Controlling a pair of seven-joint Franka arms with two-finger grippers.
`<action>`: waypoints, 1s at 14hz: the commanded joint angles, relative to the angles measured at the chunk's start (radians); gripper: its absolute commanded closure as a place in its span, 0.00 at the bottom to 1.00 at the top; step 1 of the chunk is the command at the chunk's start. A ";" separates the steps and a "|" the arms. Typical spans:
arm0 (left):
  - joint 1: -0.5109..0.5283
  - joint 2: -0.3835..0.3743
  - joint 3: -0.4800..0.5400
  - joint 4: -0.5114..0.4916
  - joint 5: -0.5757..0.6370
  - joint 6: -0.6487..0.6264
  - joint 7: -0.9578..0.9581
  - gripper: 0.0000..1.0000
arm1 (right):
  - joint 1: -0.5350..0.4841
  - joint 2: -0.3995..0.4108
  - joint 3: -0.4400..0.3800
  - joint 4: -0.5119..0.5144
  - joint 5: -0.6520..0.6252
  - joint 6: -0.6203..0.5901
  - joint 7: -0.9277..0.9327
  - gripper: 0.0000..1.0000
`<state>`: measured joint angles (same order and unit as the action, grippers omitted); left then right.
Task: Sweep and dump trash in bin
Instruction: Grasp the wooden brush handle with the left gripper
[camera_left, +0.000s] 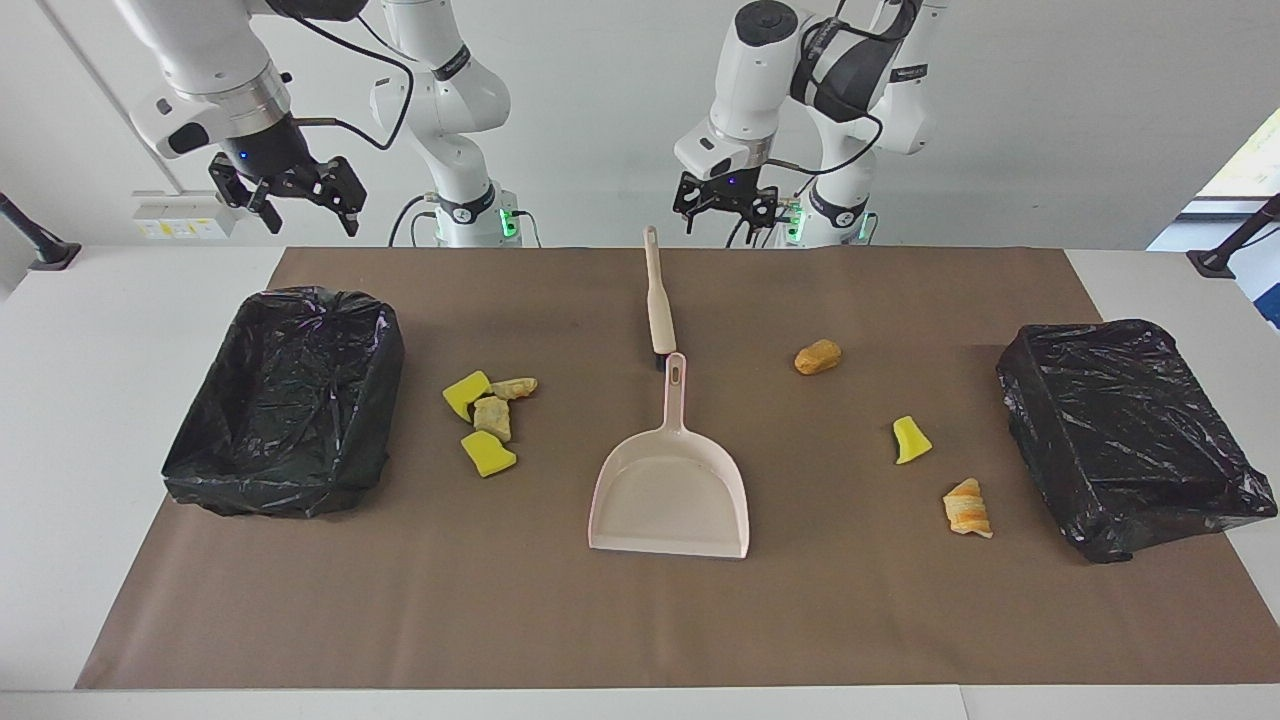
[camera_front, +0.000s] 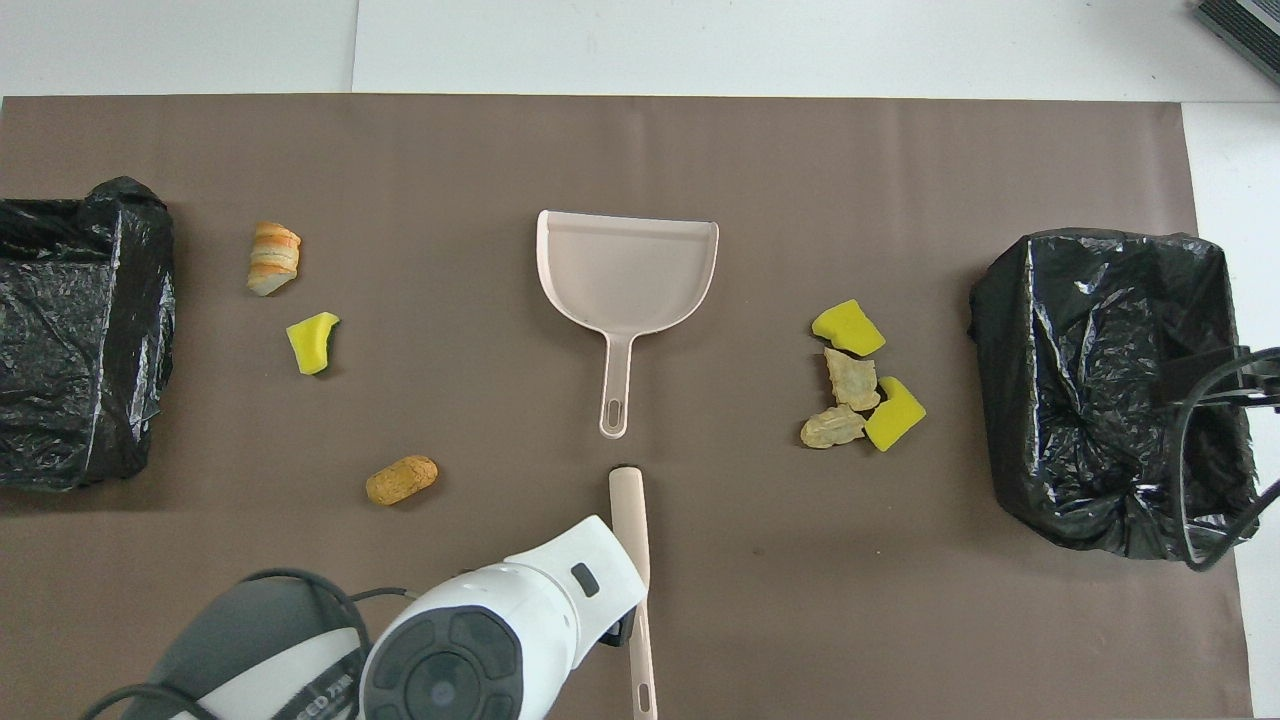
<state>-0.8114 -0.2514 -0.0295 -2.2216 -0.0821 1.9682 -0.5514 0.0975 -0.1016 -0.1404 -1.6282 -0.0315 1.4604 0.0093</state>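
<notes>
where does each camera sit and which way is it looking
Facing view: high across the table, looking at both robots; shows most of both arms, open left claw over the beige brush handle, open right claw raised near the black-lined bin.
Overhead view: above the robots' end, looking steeply down; shows the left arm's wrist and part of the right claw.
Shared: pale pink plastic dustpan, brush, scraps, half a turn apart.
</notes>
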 joint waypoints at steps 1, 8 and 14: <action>-0.122 0.104 0.022 -0.042 -0.005 0.137 -0.120 0.00 | -0.007 -0.032 -0.002 -0.042 0.004 0.023 -0.031 0.00; -0.258 0.196 0.020 -0.130 -0.005 0.301 -0.214 0.04 | -0.007 -0.036 -0.001 -0.047 0.004 0.021 -0.034 0.00; -0.247 0.208 0.026 -0.116 -0.004 0.279 -0.213 0.96 | -0.007 -0.040 -0.001 -0.056 0.004 0.020 -0.035 0.00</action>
<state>-1.0466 -0.0250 -0.0220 -2.3281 -0.0822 2.2483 -0.7575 0.0975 -0.1120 -0.1404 -1.6498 -0.0315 1.4604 0.0088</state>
